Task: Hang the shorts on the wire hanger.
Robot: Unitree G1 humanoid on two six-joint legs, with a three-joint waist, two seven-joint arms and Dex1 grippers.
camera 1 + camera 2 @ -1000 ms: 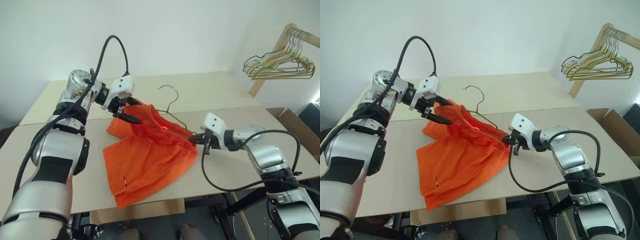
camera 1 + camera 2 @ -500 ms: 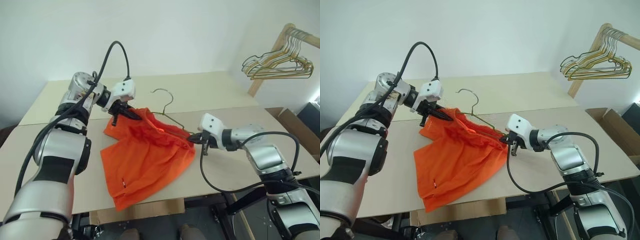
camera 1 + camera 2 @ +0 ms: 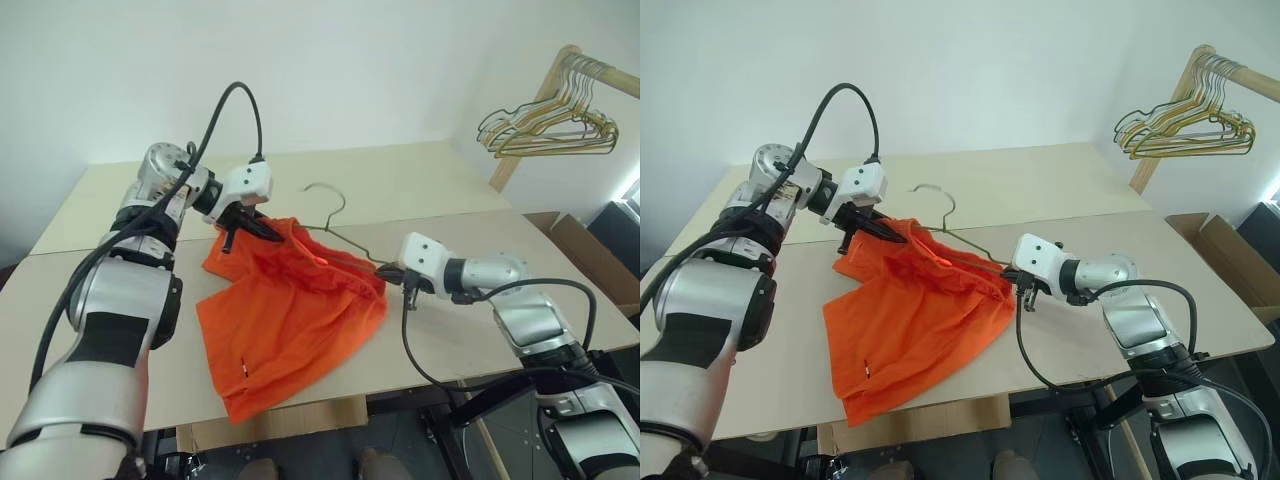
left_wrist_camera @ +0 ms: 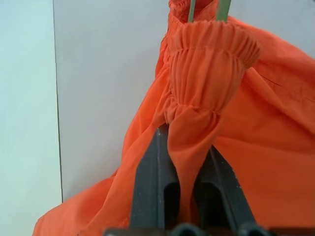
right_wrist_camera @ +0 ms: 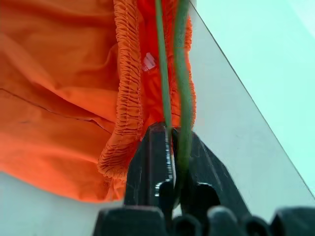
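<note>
Shorts, lower part: the shorts (image 3: 290, 320) lie spread on the near table (image 3: 480, 330), one leg reaching to the table's front edge.
Right gripper: the right gripper (image 3: 392, 277) sits at the right end of the waistband, low over the table. In its wrist view the two black fingers (image 5: 147, 162) stand close together with the green wire of the wire hanger (image 5: 183, 98) running between them; the fingers are narrow around the wire. Whether they press on it cannot be told.
Waistband: the gathered elastic edge lies just beside the right fingers, and two runs of wire pass into the opening of the shorts.
Left gripper: the left gripper (image 3: 262, 228) is at the upper left corner of the shorts, raised above the table. Its fingers (image 4: 147, 182) are pinched on a fold of the orange waistband.
Wire hanger: it lies slanted from the right gripper toward the far table, its lower part covered by fabric, its small hook (image 3: 327, 195) free beyond the shorts.
Far right: a bunch of gold and tan hangers (image 3: 545, 130) hangs from a wooden rack (image 3: 530, 125); a cardboard box (image 3: 590, 255) stands below.
</note>
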